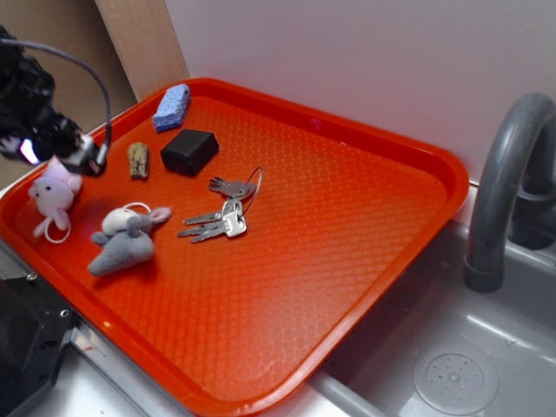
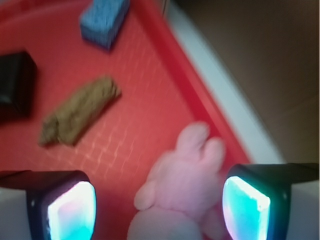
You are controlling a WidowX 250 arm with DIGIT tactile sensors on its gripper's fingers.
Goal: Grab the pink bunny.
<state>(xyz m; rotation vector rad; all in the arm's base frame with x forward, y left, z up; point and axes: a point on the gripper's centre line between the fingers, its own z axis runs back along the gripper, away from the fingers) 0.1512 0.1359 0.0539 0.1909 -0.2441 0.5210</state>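
Note:
The pink bunny (image 1: 54, 193) lies near the left edge of the red tray (image 1: 347, 234), a thin white loop (image 1: 57, 233) below it. My gripper (image 1: 52, 148) hovers just above and behind it. In the wrist view the bunny (image 2: 187, 182) lies between my two fingers, nearer the right fingertip (image 2: 246, 206). The gripper (image 2: 159, 207) is open, the pads are apart from the plush.
A grey-and-white plush mouse (image 1: 124, 241) lies right of the bunny. A brown lump (image 1: 138, 160), a black box (image 1: 188, 151), a blue sponge (image 1: 172, 107) and keys (image 1: 221, 217) are on the tray. A sink with grey faucet (image 1: 508, 191) is at the right.

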